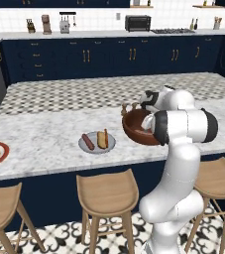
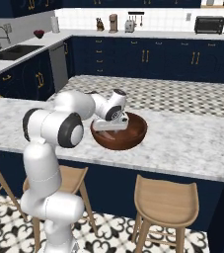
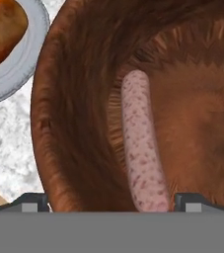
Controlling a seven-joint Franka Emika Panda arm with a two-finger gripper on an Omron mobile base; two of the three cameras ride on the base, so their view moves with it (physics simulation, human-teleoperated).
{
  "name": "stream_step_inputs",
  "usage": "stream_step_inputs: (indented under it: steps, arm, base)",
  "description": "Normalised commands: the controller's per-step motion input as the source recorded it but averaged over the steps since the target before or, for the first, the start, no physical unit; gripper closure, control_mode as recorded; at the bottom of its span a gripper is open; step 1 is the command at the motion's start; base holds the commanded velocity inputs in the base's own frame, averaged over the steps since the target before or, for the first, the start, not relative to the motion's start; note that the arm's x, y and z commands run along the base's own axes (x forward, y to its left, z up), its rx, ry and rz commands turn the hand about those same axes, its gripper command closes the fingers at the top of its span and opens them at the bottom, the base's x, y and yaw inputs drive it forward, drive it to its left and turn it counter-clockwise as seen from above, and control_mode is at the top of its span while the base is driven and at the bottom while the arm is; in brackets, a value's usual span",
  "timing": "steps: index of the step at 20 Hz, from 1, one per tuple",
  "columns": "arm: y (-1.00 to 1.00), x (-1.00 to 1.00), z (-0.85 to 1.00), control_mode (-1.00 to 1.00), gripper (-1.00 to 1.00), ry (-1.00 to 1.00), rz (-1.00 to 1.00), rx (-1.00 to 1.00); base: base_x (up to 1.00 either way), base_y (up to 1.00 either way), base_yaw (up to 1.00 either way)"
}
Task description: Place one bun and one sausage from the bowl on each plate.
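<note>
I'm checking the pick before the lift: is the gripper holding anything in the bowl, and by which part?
Nothing is held. The gripper is open above the bowl, its fingertips either side of the pale sausage.

The arm's hand reaches down into the wooden bowl (image 2: pixel 126 140) on the marble counter (image 2: pixel 182 143)

A simulated kitchen with a white-and-grey marbled stone table (image 1: pixel 44 136) and dark navy cabinets.

Three round tan wooden stools (image 1: pixel 106 194) stand along the table's near side on a black-and-white patterned tile floor (image 1: pixel 99 243). Beyond the table, navy base cabinets with brass handles (image 1: pixel 109 58) carry a pale back worktop (image 1: pixel 99 33) holding a black toaster oven (image 1: pixel 137 23), a silver toaster (image 1: pixel 64 25), a brown coffee machine (image 1: pixel 46 24) and a dark knife block (image 1: pixel 30 26). In the right base view, a steel sink with a curved tap (image 2: pixel 7 49) sits at far left.
</note>
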Motion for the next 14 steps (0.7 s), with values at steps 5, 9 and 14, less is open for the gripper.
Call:
stream_step_inputs:
  steps: [5,9,14]
  arm:
    - [0.00,0.02,-0.25,-1.00,-1.00,0.00,0.06,0.00]
    - [0.01,0.11,-0.26,-1.00,-1.00,0.00,0.06,0.00]
    - [0.00,0.16,-0.16,-1.00,-1.00,-0.02,0.06,0.00]
  base:
    - [0.00,0.00,0.00]
    - [0.00,0.00,0.00]
    - [0.00,0.00,0.00]
